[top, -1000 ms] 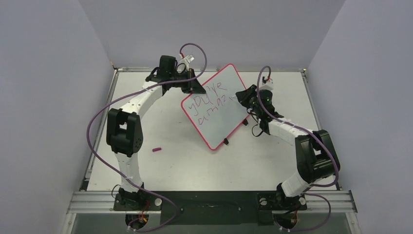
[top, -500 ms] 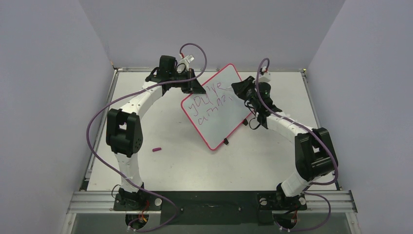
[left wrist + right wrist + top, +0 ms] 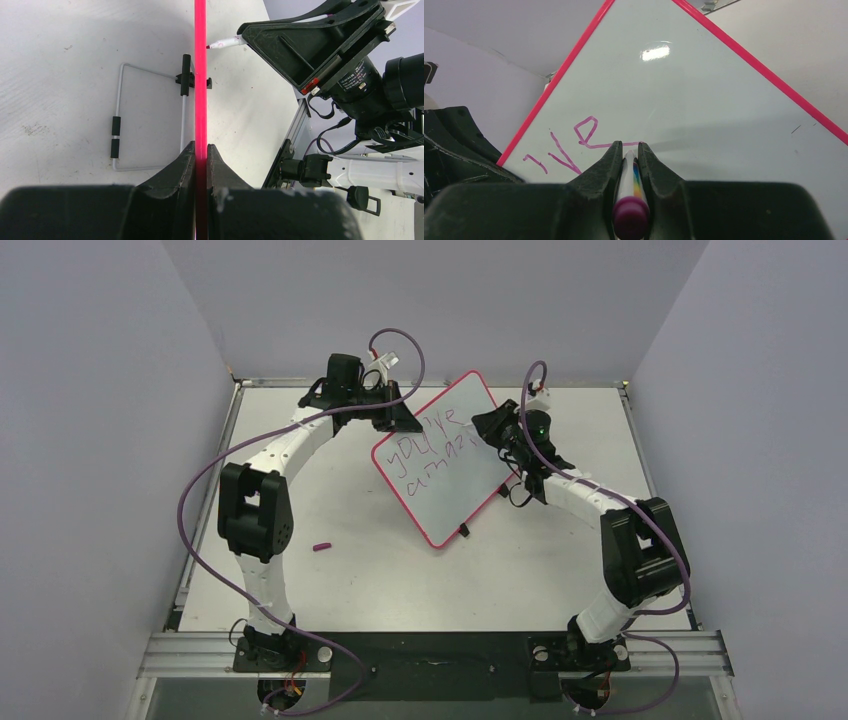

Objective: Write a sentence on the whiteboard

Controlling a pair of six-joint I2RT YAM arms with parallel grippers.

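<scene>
The whiteboard stands tilted mid-table, its rim pinched in the closed left gripper. The right gripper is clamped on a marker, whose tip seems to touch the board beside the sentence.

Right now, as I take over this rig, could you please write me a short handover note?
Left gripper: shut on the whiteboard rim, steadying it at a slant.
Right gripper: shut on the marker, tip at the board face.
Done: the sentence has two lines so far, roughly "you're" and "amaz".
Left: finish the second line, then write any remaining words.
</scene>
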